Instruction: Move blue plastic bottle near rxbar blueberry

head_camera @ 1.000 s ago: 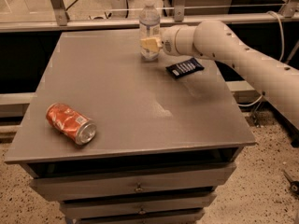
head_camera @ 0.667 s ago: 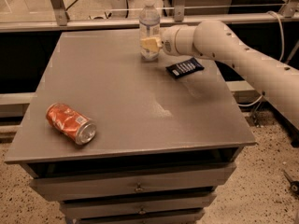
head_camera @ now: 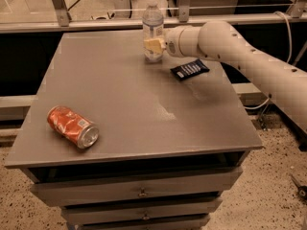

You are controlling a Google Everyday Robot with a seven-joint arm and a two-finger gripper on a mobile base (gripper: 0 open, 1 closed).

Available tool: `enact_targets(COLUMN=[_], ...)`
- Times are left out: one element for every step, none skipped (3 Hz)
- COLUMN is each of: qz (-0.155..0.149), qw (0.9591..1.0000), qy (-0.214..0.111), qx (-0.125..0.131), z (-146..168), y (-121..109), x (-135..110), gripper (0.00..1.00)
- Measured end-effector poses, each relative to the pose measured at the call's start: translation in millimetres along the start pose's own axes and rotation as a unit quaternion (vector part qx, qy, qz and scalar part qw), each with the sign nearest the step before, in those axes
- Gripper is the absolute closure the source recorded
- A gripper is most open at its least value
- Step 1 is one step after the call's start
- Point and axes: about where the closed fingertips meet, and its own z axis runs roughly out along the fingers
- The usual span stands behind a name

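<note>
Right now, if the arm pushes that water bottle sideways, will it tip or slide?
The blue plastic bottle stands upright, tall and narrow, so a high push would probably tip it. The gripper sits at its lower half, which likely favours sliding across the smooth table.

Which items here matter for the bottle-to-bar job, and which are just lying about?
Job: blue plastic bottle, upright at the far edge of the table; rxbar blueberry, flat beside it; gripper, at the bottle's lower half.
Lying about: soda can, on its side near the front corner.
</note>
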Motion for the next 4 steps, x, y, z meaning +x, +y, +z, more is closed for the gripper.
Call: enact_targets(qz=[0.0, -0.002, -0.004, -0.004], qw=[1.0, 1.0, 0.9999, 0.9998], qy=[0.0, -0.001, -0.005, -0.013], qx=[0.0, -0.003, -0.009, -0.015], z=[0.1, 0.8, 0.8, 3.7], y=[0.1, 1.5, 2.6, 3.9], x=[0.0, -0.9, -3.4, -7.1], gripper=[0.28, 0.05, 0.0, 0.0])
